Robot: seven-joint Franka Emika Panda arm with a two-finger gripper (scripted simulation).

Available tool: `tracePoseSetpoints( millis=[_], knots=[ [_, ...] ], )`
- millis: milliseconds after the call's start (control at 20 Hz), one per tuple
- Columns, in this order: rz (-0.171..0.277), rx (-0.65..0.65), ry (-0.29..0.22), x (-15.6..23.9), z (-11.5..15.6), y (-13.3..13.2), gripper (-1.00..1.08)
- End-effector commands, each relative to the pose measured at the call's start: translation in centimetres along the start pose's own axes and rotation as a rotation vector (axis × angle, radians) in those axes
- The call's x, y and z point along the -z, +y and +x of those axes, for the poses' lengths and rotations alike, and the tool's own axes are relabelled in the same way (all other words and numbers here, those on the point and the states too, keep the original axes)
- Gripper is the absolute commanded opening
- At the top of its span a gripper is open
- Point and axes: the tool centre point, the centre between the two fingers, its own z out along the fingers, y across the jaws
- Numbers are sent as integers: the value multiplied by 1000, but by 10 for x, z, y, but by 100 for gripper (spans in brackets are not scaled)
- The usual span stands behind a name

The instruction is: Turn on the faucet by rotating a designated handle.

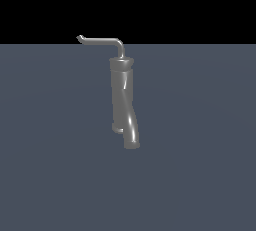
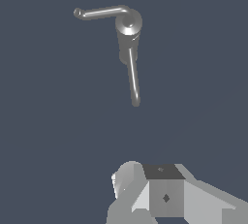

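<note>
The faucet (image 1: 124,102) stands near the middle of the flat grey-blue floor (image 1: 200,150), its thick twisted body upright under a darker collar (image 1: 121,64). From the collar the thin handle (image 1: 102,40) reaches toward the exterior view's left, ending in a small hooked tip. The pincer (image 2: 145,194) hangs well apart from the faucet, touching nothing; I cannot tell if it is open or closed.

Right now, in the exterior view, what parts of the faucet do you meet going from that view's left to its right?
Hooked tip of the handle → the handle's straight rod → the faucet's thick body. The hand is not in this view.
</note>
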Motion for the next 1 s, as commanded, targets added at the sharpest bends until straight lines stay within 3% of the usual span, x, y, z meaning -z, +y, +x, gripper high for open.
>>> tracePoseSetpoints(
  millis=[0,450,950],
  knots=[
    [0,0,0,0,0,0,-100],
    [-10,-57,1,-2,11,-2,-100],
    [-38,-230,7,-11,46,-10,-100]
  ],
)
